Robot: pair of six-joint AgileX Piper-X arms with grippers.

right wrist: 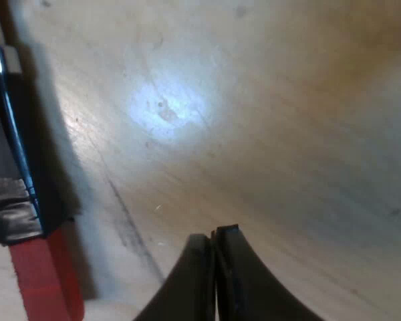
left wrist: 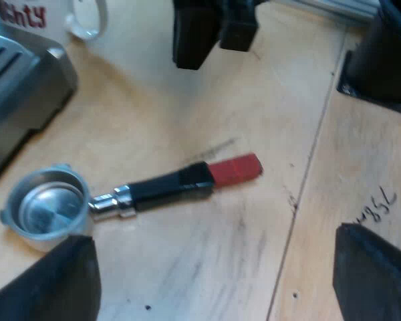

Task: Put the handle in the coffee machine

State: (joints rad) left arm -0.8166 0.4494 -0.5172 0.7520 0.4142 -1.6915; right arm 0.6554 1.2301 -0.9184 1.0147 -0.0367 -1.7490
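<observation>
The metal holder (left wrist: pixel 47 208) lies flat on the wooden table, its basket empty and facing up beside the espresso machine (left wrist: pixel 20 87). Its dark handle (left wrist: pixel 167 188) ends in red (left wrist: pixel 235 169). My left gripper (left wrist: pixel 214 287) hovers above the handle, open, with its fingers spread wide on either side. My right gripper (left wrist: pixel 207 33) hangs low over the table beside the red end. Its two fingertips (right wrist: pixel 214 267) are pressed together with nothing between them, just above the wood beside the handle (right wrist: pixel 7 154) and its red end (right wrist: pixel 43 281).
A white mug (left wrist: pixel 73 17) with red lettering stands by the machine. A dark object on a black base (left wrist: pixel 381 67) sits on the table past a seam in the boards. Handwriting (left wrist: pixel 377 206) marks the wood near my left gripper's right finger.
</observation>
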